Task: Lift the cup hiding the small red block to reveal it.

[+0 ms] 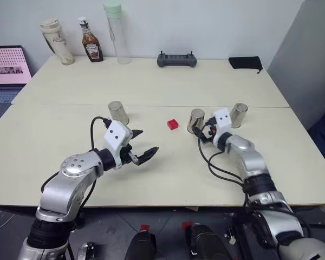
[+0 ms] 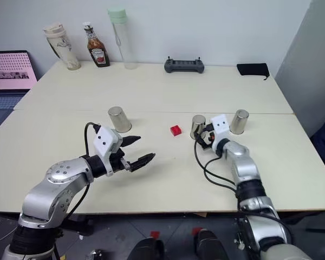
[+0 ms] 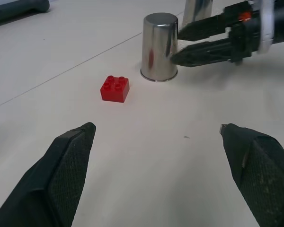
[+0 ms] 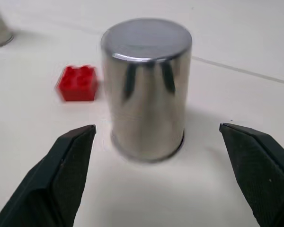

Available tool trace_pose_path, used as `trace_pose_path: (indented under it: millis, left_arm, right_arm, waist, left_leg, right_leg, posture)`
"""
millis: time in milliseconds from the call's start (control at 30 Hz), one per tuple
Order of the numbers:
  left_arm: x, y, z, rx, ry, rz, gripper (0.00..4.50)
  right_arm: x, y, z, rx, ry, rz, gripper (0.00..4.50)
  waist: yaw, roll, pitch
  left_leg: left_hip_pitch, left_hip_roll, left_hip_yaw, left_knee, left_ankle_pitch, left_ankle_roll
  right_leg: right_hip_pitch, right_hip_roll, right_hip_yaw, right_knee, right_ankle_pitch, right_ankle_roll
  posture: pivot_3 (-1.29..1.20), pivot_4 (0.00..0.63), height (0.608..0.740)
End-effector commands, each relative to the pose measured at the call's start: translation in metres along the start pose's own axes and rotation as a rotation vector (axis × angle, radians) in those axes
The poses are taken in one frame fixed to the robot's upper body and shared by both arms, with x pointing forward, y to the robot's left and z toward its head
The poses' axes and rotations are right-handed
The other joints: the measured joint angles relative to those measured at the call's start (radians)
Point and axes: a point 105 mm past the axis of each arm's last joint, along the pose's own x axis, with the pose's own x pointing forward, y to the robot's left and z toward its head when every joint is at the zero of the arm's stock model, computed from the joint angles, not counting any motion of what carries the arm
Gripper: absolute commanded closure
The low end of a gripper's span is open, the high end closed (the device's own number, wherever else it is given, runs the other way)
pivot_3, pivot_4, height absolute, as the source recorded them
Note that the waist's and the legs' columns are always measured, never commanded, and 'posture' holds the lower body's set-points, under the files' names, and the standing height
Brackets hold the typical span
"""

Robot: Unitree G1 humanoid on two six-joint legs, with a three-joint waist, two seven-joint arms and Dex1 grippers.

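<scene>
Black fingers of our right gripper point(image 4: 156, 142) stand wide open, both just short of the cup point(image 4: 146, 87), not touching it. That cup is shiny steel, upside down on the cream table point(image 1: 70, 157), with bare table all around its rim. Just beside it lies the small red block point(image 1: 173, 124), out in the open with studs on top. Our left gripper point(image 1: 141, 145) is open too and holds nothing, with lots of free table in front of it. Two more steel cups stand apart, one far left point(image 1: 118, 112), one right point(image 1: 238, 115). Bottles point(image 1: 91, 41) line the far edge.
</scene>
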Motion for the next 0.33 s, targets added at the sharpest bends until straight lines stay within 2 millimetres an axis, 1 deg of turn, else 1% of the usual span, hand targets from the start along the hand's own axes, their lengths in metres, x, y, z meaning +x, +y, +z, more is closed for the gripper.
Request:
trace_pose_path:
  millis: [33, 133, 200, 267, 333]
  left_arm:
    - [-0.012, 0.008, 0.011, 0.028, -0.005, 0.002, 0.0]
    - [-0.019, 0.015, 0.012, 0.018, 0.01, 0.012, 0.0]
    - [-0.023, 0.02, 0.012, 0.008, 0.015, 0.029, 0.0]
    - [-0.027, 0.023, 0.009, 0.001, 0.035, 0.033, 0.0]
    - [-0.03, 0.018, 0.005, -0.001, 0.063, 0.001, 0.0]
  right_arm:
    - [-0.048, 0.024, 0.034, -0.053, -0.036, 0.137, 0.05]
    - [-0.071, 0.036, 0.035, -0.07, -0.002, 0.187, 0.05]
    - [-0.082, 0.044, 0.035, -0.061, 0.014, 0.208, 0.05]
    - [-0.086, 0.05, 0.033, -0.047, 0.03, 0.213, 0.05]
    - [-0.087, 0.047, 0.031, 0.002, 0.037, 0.167, 0.05]
  waist:
    - [0.0, 0.0, 0.0]
    - [-0.005, 0.0, 0.0]
    - [-0.006, 0.0, 0.0]
    - [-0.007, 0.0, 0.0]
    - [-0.008, 0.0, 0.0]
  left_leg:
    - [0.0, 0.0, 0.0, 0.0, 0.0, 0.0]
    - [0.002, 0.001, 0.001, 0.0, 0.0, 0.0]
    - [0.003, 0.001, 0.0, 0.001, 0.0, 0.0]
    - [0.003, 0.002, 0.0, 0.001, 0.0, 0.0]
    - [0.003, 0.002, 0.0, 0.001, 0.0, 0.0]
  right_leg:
    - [0.0, 0.0, 0.0, 0.0, 0.0, 0.0]
    - [0.001, 0.0, 0.0, 0.0, -0.002, -0.002]
    - [0.002, 0.001, 0.0, 0.0, -0.004, -0.005]
    - [0.002, 0.001, 0.0, 0.001, -0.004, -0.006]
    - [0.002, 0.001, 0.0, 0.0, -0.004, -0.006]
  posture:
    - [0.0, 0.15, 0.74]
    - [0.0, 0.15, 0.74]
    - [0.0, 0.15, 0.74]
    - [0.0, 0.15, 0.74]
    - [0.0, 0.15, 0.74]
